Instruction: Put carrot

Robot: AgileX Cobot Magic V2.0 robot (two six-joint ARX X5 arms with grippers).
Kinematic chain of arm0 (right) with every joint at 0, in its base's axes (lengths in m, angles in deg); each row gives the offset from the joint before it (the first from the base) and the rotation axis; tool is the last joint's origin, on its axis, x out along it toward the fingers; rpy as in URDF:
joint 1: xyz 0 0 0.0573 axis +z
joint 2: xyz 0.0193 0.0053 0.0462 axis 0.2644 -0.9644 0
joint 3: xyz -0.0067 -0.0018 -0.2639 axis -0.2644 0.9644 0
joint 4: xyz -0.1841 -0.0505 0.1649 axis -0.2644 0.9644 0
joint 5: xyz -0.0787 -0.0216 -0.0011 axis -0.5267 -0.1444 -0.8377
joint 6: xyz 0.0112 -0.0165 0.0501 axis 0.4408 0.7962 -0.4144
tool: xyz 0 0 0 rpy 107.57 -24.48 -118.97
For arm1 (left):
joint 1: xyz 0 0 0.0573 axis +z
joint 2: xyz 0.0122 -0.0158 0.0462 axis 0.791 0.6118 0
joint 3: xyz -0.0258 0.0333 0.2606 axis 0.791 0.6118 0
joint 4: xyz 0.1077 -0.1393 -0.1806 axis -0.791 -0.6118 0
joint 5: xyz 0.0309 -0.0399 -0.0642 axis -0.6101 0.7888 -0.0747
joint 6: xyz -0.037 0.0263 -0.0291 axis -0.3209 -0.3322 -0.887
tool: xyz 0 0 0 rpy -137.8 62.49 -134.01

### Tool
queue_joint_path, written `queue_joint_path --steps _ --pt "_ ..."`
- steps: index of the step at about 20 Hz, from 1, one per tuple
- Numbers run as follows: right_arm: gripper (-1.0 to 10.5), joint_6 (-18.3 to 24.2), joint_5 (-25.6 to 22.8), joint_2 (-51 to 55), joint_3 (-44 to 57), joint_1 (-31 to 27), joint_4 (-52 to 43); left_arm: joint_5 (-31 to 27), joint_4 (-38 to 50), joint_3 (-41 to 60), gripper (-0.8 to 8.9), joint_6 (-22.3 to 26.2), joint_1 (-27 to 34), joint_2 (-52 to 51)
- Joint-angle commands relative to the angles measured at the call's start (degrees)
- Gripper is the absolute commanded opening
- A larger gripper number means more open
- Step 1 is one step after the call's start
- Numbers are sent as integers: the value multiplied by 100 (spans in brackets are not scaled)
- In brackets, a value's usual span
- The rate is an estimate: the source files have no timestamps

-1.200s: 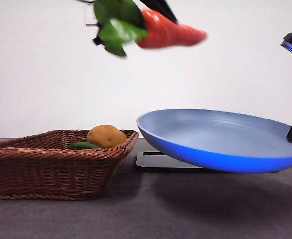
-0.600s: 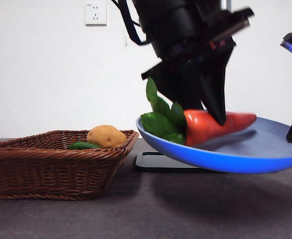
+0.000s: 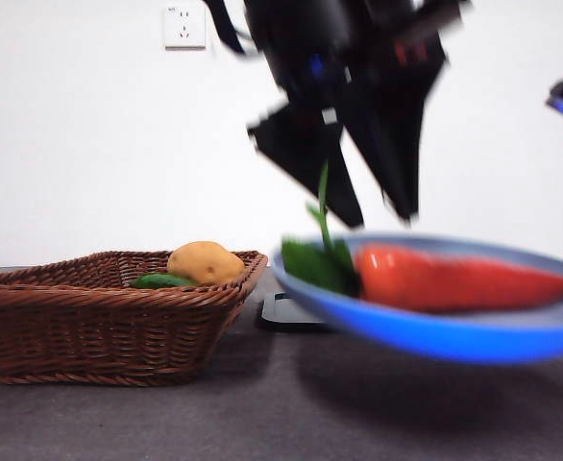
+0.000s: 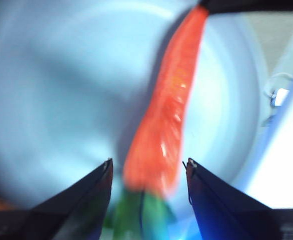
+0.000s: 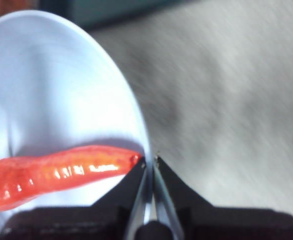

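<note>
Now carrot [image 3: 454,279] lies lengthwise in pan [image 3: 435,336], left gripper [image 4: 149,165] spread wide

Open gap between basket [image 3: 109,317] and pan [image 3: 435,331]. Above pan, passage blocked by left end effector [image 3: 378,216]; carrot [image 3: 454,280] occupying pan interior.

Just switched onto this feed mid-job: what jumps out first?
The carrot lies in the blue pan, leaves toward the basket. The left gripper hangs right above it, jaws open and apart from it. The right gripper is clamped on the pan's rim at the carrot's thin tip, holding the pan above the table.
</note>
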Motion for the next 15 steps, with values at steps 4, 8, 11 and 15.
queue_joint_path --steps 4,8,11,15 --pt "3 330 -129 -1060 -1064 -245 518 -17 -627 -83 259 -37 59 -1084" --pt "3 459 -262 -2205 -2179 -376 380 -299 -1268 -83 258 -48 103 -1814" --pt "3 457 -269 -3289 -3139 -420 262 -514 -1434 -83 258 -114 98 -2109" --pt "3 455 -232 -4634 -4253 -442 262 -614 -1464 -83 258 -186 98 -2118"
